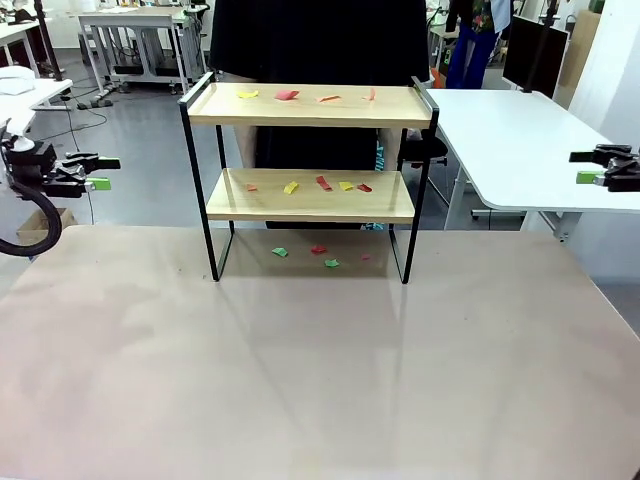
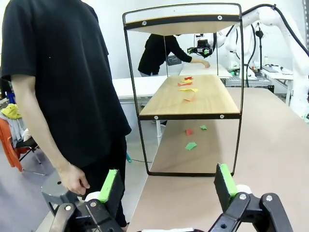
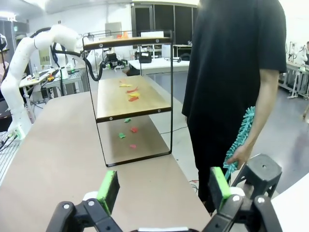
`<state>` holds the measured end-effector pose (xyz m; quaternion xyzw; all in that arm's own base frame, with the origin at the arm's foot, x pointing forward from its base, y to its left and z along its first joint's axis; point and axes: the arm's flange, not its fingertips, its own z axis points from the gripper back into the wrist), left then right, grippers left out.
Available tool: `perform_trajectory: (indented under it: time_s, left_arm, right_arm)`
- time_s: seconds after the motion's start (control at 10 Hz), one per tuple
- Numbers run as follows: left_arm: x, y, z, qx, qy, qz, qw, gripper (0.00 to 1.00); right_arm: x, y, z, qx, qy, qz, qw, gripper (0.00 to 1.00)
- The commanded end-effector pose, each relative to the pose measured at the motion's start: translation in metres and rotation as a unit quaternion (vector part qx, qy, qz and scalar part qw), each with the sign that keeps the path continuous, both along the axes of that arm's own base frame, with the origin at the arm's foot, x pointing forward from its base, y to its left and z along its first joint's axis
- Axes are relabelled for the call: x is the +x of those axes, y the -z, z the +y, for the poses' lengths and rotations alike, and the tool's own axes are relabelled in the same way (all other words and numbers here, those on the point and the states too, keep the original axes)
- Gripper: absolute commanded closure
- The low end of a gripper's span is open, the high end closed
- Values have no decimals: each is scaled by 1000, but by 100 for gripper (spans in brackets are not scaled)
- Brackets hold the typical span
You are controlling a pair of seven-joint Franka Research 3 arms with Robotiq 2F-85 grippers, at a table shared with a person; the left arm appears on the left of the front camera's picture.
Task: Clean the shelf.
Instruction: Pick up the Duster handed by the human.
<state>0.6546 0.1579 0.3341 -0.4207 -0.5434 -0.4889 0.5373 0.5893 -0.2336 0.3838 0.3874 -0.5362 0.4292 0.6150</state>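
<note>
The shelf (image 1: 300, 119) is standing upright near the far edge of the desk (image 1: 300, 380), about midway between its left and right edges, with the feet of its black frame resting on the desk top. Small coloured paper scraps (image 1: 291, 187) are lying on both wooden boards, one row along the top board and another along the lower board. A few more green and red ones are lying on the desk beneath the lower board, between the frame legs. The left end effector (image 1: 100, 172) is hovering off the desk's left edge, well apart from the shelf, its green-padded fingers standing wide apart and gripping nothing; its wrist camera is facing the shelf end-on. The right end effector (image 1: 588, 166) is hovering beyond the desk's right edge, likewise spread wide and empty. A person (image 1: 320, 40) in a black shirt is standing just behind the shelf at the desk's far edge, holding a teal fluffy duster (image 3: 240, 137) in one lowered hand (image 3: 239, 157), while the other hand (image 2: 73, 179) is hanging loose.
</note>
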Motion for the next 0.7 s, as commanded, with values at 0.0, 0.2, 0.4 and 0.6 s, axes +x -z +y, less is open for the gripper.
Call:
perform_trajectory:
  time_s: [0.0,0.2,0.4,0.6]
  left_arm:
    - [-10,-1,1,-25,-2,-18,1000,0]
    - [-13,-4,3,-32,-2,-16,999,0]
    - [-15,-13,8,-42,-4,-7,999,0]
    - [-16,-19,11,-49,-6,-5,999,0]
  right_arm:
    - [4,1,-2,30,-2,-28,999,0]
    - [4,1,-1,39,-1,-32,999,0]
    - [1,-6,0,52,-3,-34,998,0]
    - [0,-11,0,50,-1,-36,998,0]
